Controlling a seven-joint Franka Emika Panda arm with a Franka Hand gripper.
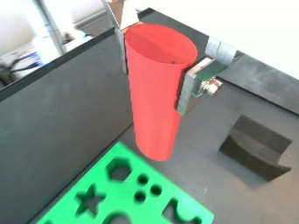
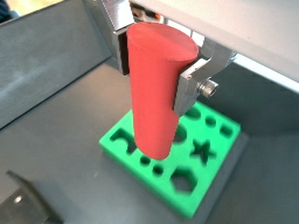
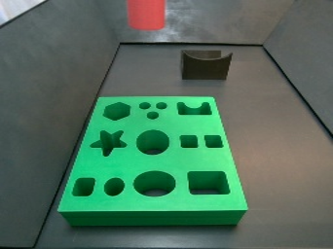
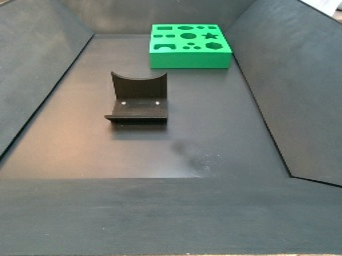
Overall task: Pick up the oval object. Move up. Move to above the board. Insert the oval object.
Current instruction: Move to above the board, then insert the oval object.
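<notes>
The oval object (image 1: 155, 87) is a tall matte red peg with a flat top, and it also shows in a wrist view (image 2: 155, 87). My gripper (image 1: 158, 74) is shut on it, with a silver finger (image 2: 187, 86) pressed on each side. The peg hangs upright, high above the floor. In a side view only its lower end (image 3: 146, 12) shows, beyond the far edge of the board. The board (image 3: 156, 156) is a bright green slab with cut-out holes, lying flat on the dark floor. It also shows below the peg in both wrist views (image 1: 117, 188) (image 2: 201, 166) and in a side view (image 4: 189, 45).
The fixture (image 3: 204, 63), a dark bracket with a curved top, stands on the floor past the board's far end; it also shows in a side view (image 4: 138, 98) and a wrist view (image 1: 257, 144). Sloping dark grey walls (image 4: 40, 80) enclose the floor.
</notes>
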